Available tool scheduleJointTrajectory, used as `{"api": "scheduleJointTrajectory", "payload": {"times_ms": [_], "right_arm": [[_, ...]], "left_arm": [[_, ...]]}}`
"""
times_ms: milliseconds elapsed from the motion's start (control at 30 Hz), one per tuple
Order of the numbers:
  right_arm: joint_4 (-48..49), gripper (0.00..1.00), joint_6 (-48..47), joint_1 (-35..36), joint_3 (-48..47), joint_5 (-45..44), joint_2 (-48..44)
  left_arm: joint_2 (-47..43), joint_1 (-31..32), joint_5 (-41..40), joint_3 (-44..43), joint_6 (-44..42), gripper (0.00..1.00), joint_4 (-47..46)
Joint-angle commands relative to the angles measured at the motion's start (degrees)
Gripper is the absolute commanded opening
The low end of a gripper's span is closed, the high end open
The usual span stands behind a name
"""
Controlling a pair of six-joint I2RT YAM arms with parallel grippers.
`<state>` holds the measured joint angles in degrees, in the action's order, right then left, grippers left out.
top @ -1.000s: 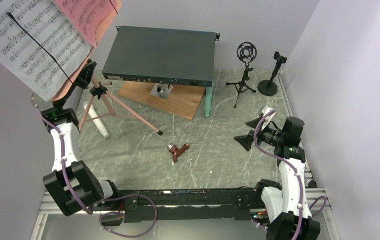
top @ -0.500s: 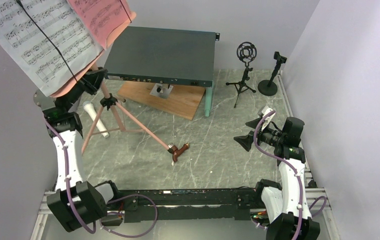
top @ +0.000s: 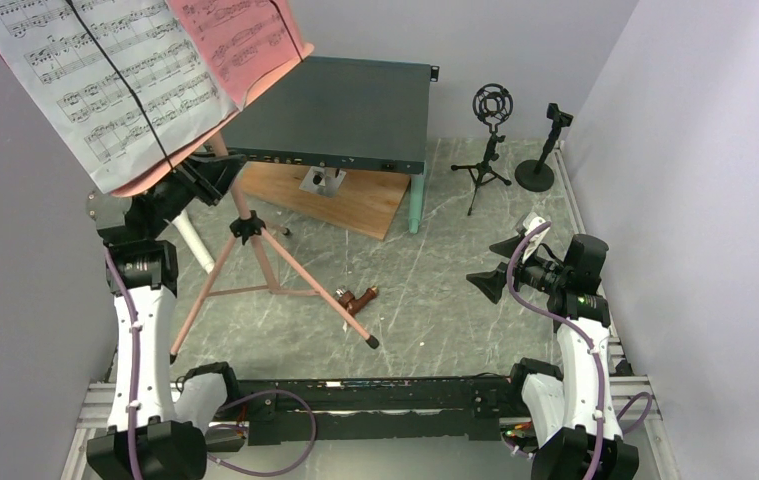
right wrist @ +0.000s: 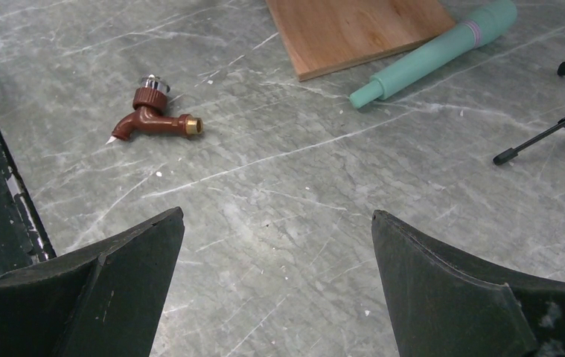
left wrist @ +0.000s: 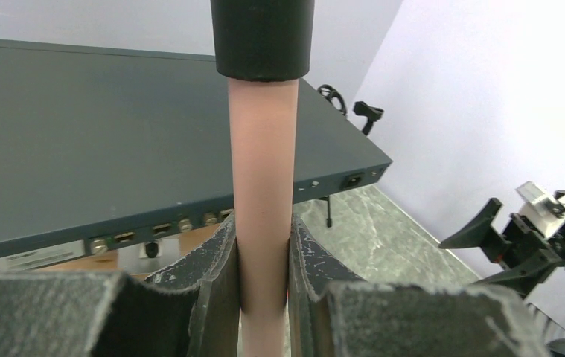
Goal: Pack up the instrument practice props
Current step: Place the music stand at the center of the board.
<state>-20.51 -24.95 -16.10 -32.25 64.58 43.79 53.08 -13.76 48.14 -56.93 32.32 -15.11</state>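
My left gripper (top: 210, 178) is shut on the pink pole (left wrist: 264, 186) of the music stand, just under its black collar, and the stand tilts off the table. White sheet music (top: 105, 80) and a red page (top: 245, 40) rest on its desk. The pink tripod legs (top: 260, 262) splay out, one foot next to the brown piece (top: 355, 300). A white microphone (top: 193, 240) lies behind the legs and a mint microphone (right wrist: 435, 52) beside the board. Two black mic mounts (top: 492, 110) (top: 553, 135) stand at the back right. My right gripper (top: 500, 265) hangs open over bare table.
The dark grey metal box (top: 345, 100) sits on a wooden board (top: 350, 205) at the back centre. Walls close in on the left and right. The brown piece (right wrist: 152, 119) lies ahead-left of my right gripper (right wrist: 278, 245). A mount's tripod leg (right wrist: 540, 134) reaches in on the right.
My left arm has swung the music stand rightward and nearer; its front foot has passed the brown piece. The right arm has not moved.
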Motion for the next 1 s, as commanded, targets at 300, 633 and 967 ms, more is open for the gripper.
{"api": "scheduleJointTrajectory", "payload": {"times_ms": [300, 633, 967], "right_arm": [[0.92, 0.99, -1.15, -0.09, -1.46, 0.91, -0.46], [0.61, 0.99, -1.61, -0.24, -1.51, 0.37, -0.24], [0.31, 0.99, -2.08, -0.19, -1.63, 0.23, -0.21]], "left_arm": [[-1.64, 17.23, -2.63, -3.43, -0.83, 0.00, -20.52], [8.36, 35.16, -2.69, -4.97, -12.75, 0.00, -25.79], [21.07, 43.60, -3.94, -11.14, -10.48, 0.00, -37.34]]}}
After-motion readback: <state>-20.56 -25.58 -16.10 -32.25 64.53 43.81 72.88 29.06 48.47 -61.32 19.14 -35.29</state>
